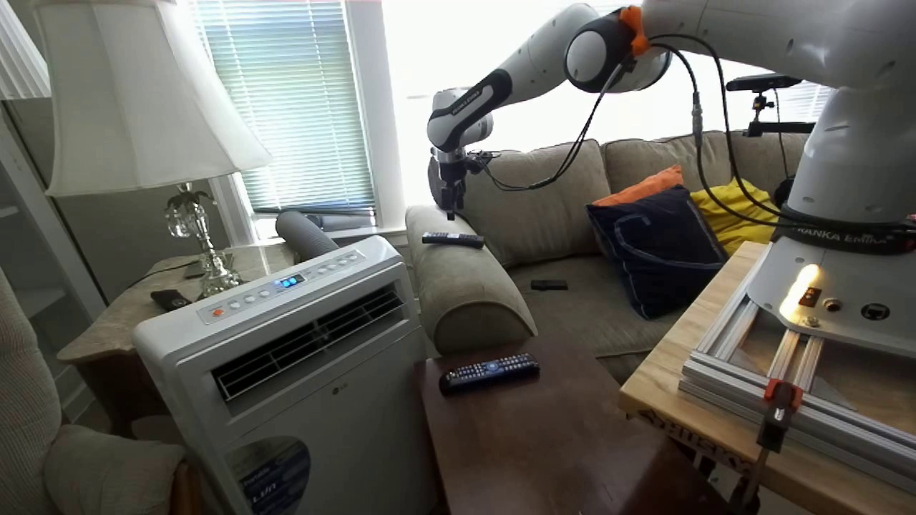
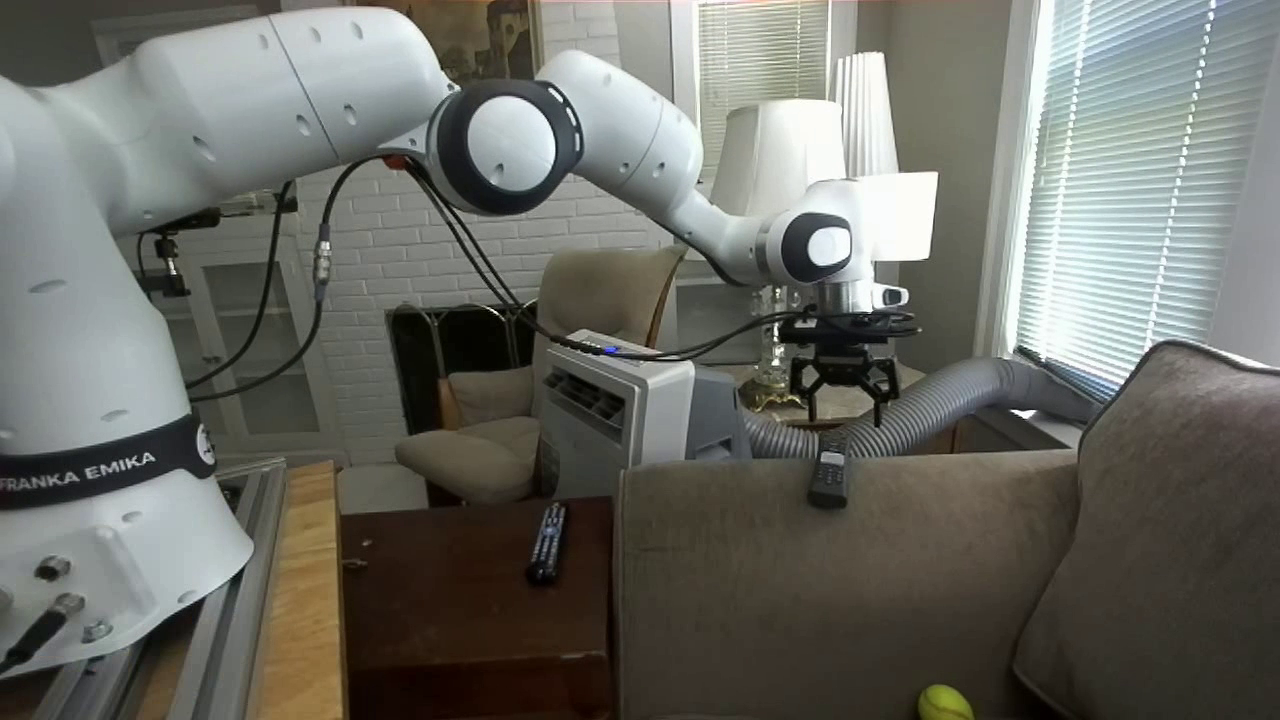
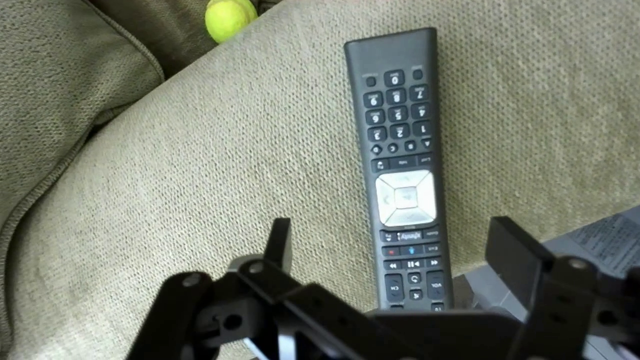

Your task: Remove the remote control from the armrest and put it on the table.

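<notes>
the xfinity remote control (image 3: 402, 150) lay face up on the rounded top of the beige sofa armrest (image 1: 465, 286), a silver navigation pad (image 3: 406, 197) midway along its dark body. the pincer (image 2: 845, 400) hung above it with jaws spread wide; in the wrist view its fingers (image 3: 277, 242) showed on either side of the remote control, and in an exterior view the fingertips (image 1: 451, 214) were just above it, apart. a yellow-green tennis ball (image 3: 230, 19) sat beside the armrest's inner flank. near the armrest's front end stood the dark-brown wooden worktop (image 1: 544, 443), bearing another remote (image 1: 490, 372) with bluish markings; whether worktop and armrest touched could not be told. on the seat cushion (image 1: 572, 315) of the sofa (image 1: 551, 222) lay a slim dark bar (image 1: 549, 285), too small to make out further. farther along, a navy throw pillow (image 1: 655, 250) leaned before an orange pillow (image 1: 644, 187) and a yellow pillow (image 1: 733, 236). on the armrest's outer side stood a white lg portable air conditioner (image 1: 358, 400), its display (image 1: 290, 282) lit blue, and a grey ribbed hose (image 2: 960, 400) ran from behind it toward a window (image 2: 1130, 200).
</notes>
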Controlling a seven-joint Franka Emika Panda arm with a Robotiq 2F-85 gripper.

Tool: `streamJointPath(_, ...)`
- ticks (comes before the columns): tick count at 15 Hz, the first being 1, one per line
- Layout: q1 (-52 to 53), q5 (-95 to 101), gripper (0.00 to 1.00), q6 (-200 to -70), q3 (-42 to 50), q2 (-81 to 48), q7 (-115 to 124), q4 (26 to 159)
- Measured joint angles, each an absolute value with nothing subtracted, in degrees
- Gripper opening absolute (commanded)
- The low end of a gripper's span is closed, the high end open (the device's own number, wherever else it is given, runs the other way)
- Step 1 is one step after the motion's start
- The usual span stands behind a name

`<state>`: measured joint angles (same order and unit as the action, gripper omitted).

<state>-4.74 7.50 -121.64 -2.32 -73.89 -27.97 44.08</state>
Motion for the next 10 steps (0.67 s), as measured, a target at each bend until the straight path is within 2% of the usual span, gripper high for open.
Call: streamJointPath(10, -4.9, 7.5, 1.00, -118.6, -2.3, -78.7, -30.2, 39.0)
